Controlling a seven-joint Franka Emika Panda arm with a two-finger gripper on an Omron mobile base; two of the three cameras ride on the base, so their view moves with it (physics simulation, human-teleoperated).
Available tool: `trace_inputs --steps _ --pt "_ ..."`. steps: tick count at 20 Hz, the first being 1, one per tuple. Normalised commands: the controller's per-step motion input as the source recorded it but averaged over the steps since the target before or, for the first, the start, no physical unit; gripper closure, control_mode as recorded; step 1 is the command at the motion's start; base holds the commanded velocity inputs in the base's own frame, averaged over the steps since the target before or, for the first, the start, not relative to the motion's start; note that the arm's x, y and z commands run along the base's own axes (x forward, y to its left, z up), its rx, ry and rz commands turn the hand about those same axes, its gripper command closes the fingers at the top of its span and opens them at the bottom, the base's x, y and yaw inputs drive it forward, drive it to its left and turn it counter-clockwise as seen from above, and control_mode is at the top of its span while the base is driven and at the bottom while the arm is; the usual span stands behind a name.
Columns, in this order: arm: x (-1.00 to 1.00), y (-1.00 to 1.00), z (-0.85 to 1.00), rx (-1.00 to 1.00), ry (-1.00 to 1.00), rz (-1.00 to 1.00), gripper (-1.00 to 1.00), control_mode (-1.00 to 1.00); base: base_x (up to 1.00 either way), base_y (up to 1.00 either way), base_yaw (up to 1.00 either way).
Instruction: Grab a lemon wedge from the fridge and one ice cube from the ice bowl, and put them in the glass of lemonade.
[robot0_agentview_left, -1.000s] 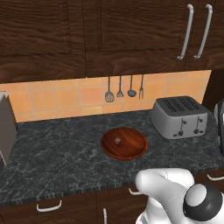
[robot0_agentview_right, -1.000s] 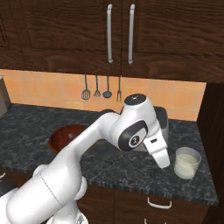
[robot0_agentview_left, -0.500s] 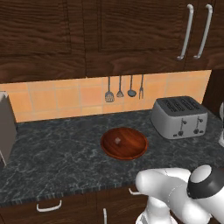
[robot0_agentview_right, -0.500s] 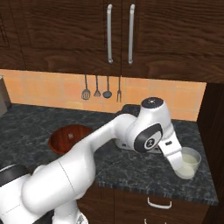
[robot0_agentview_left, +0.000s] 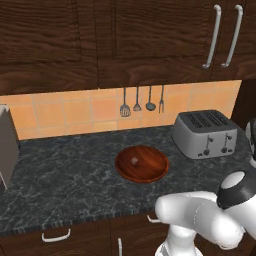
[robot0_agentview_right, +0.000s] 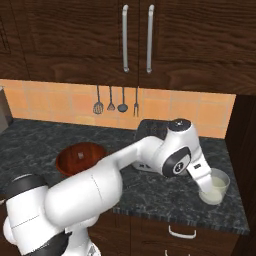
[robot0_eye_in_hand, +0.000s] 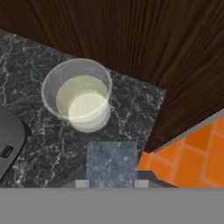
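The glass of lemonade (robot0_agentview_right: 220, 186) stands at the counter's right end, a clear tumbler of pale creamy liquid (robot0_eye_in_hand: 83, 99). My gripper (robot0_agentview_right: 204, 187) hangs just above its left rim. In the hand view my gripper (robot0_eye_in_hand: 111, 183) is shut on a pale grey-blue ice cube (robot0_eye_in_hand: 111, 162), held beside the glass (robot0_eye_in_hand: 52, 83) and above the counter. The reddish-brown ice bowl (robot0_agentview_left: 142, 164) sits mid-counter with another ice cube (robot0_agentview_left: 134, 160) inside, and the bowl (robot0_agentview_right: 80, 158) lies left of my arm. The lemon wedge and the fridge are out of view.
A silver toaster (robot0_agentview_left: 205, 134) stands right of the bowl, partly behind my arm (robot0_agentview_right: 149, 131). Utensils (robot0_agentview_left: 141, 102) hang on the orange tile wall. A dark wood panel (robot0_agentview_right: 244, 165) closes the counter's right end. A grey block (robot0_agentview_left: 7, 150) stands at the far left.
My arm has swung right and down, carrying the hand from beside the toaster to the glass's rim. The bowl and toaster have not moved.
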Motion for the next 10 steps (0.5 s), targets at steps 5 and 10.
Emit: trace_inputs --steps 5,10 --pt "0.31 -0.54 -0.03 0.00 0.00 0.03 1.00 -1.00 0.00 0.00 0.00" --pt "0.12 -0.08 0.00 0.00 0.00 0.01 1.00 -1.00 0.00 0.00 0.00"
